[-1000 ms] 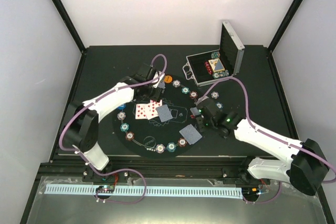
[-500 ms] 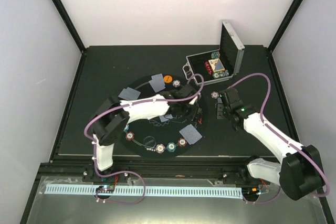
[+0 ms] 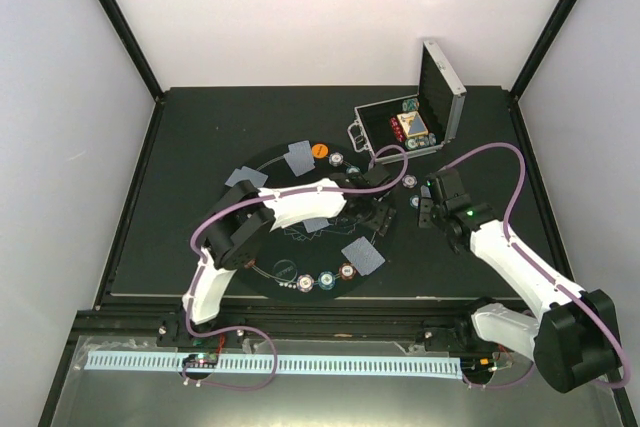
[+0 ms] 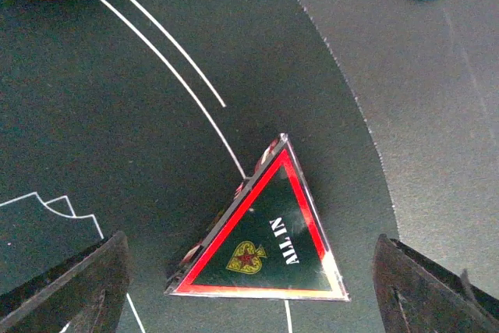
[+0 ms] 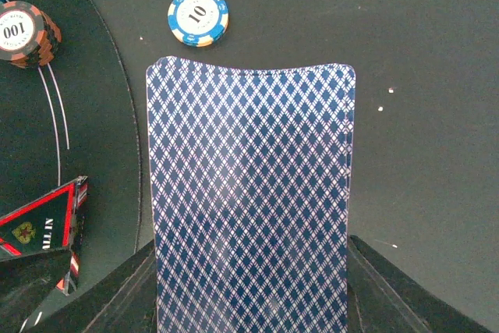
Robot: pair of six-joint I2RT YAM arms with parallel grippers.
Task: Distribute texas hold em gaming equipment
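A red-edged triangle marker (image 4: pixel 265 251) reading ALL IN lies flat on the black mat (image 4: pixel 117 115), near its right rim. My left gripper (image 4: pixel 249 274) hangs over it, open, with a finger on each side and neither touching it. My right gripper (image 5: pixel 251 286) is shut on blue diamond-backed playing cards (image 5: pixel 249 193), held just off the mat's right edge (image 3: pixel 425 202). A blue 10 chip (image 5: pixel 198 15) lies on the table beyond the cards. A red-and-black chip stack (image 5: pixel 23 33) stands on the mat. In the top view my left gripper (image 3: pixel 378 212) covers the marker.
The open silver case (image 3: pixel 410 127) stands at the back right with chips and cards inside. Face-down cards (image 3: pixel 299 157) (image 3: pixel 246 178) (image 3: pixel 363 257), an orange disc (image 3: pixel 320 150) and chips (image 3: pixel 325 280) ring the mat. My left arm stretches across the mat's middle.
My left arm swung from the mat's far side to its right rim and its jaws opened wider over the marker. My right arm drew back off the mat to the right, still holding the cards.
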